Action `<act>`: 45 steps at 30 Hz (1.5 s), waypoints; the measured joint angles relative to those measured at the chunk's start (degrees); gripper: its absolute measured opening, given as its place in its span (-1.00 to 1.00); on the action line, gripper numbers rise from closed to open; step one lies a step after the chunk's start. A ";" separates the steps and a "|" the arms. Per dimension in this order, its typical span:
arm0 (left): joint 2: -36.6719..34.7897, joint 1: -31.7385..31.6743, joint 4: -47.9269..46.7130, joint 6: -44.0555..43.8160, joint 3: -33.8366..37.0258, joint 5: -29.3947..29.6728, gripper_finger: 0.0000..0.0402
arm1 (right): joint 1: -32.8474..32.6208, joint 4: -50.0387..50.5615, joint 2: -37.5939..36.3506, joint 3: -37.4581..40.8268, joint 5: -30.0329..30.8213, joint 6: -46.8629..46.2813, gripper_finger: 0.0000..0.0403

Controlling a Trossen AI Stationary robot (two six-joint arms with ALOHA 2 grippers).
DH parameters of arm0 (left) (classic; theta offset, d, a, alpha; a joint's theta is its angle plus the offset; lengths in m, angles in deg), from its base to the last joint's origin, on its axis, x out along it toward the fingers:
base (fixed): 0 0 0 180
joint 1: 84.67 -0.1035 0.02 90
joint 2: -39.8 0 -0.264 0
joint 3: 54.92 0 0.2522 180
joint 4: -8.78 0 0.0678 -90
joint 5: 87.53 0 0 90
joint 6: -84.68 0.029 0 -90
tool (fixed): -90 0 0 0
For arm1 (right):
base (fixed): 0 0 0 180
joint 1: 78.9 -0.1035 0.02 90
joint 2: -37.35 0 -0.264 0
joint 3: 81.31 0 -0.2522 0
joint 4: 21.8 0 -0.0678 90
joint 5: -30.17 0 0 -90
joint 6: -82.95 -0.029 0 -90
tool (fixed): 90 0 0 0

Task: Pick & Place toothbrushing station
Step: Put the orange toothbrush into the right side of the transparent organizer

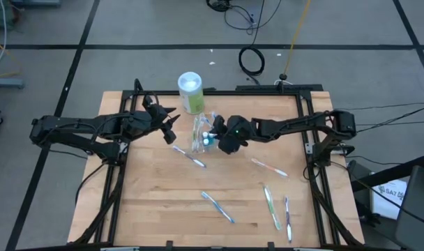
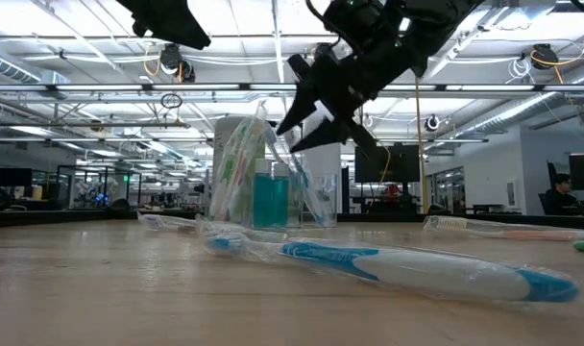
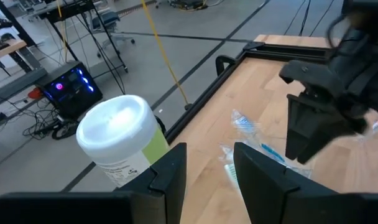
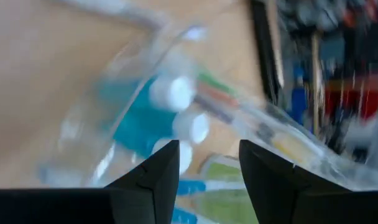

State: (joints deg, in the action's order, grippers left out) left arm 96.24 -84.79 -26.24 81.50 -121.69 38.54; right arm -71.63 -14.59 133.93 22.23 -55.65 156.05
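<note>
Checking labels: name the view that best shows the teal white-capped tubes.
Low view: the teal white-capped tubes stand upright in side profile. The right wrist view shows them blurred from above; the high view, a tiny teal speck; the left wrist view, not clearly.

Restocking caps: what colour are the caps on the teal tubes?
White caps; right wrist view shows them best.

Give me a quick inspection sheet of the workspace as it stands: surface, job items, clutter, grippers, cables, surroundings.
Surface: wooden table, inside a black frame.
Job's things: clear container at rear centre holds teal tubes and wrapped toothbrushes; loose toothbrushes lie across the front and right of the table.
Clutter: green-and-white canister stands behind the container.
Grippers: right gripper hangs over the container, fingers apart, nothing between them; left gripper waits beside the canister, open.
Cables: coiled black cable and a yellow line on the floor behind the table.
Surroundings: grey floor with dark tape lines; open lab room beyond, a person seated far off.
</note>
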 joint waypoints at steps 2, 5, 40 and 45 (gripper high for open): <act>0.00 0.00 -0.02 -0.22 0.00 0.00 -0.30 | -1.14 -0.58 -0.46 0.00 3.05 -10.00 -0.22; 0.21 0.00 -0.09 0.28 0.00 -0.02 -0.30 | -2.93 -0.53 -0.56 -0.04 12.70 -21.88 -0.23; 1.93 0.85 -4.57 -8.05 0.02 -13.50 -0.30 | -14.74 54.36 -8.12 9.50 -8.67 -109.30 -0.29; 1.84 2.35 -4.59 -9.12 0.02 -14.64 -0.30 | -12.73 49.22 -8.12 12.43 -8.13 -108.13 -0.29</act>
State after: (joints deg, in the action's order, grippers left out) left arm 98.08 -82.44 -30.83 72.38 -121.67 23.90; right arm -84.36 34.63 125.81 34.66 -63.78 47.92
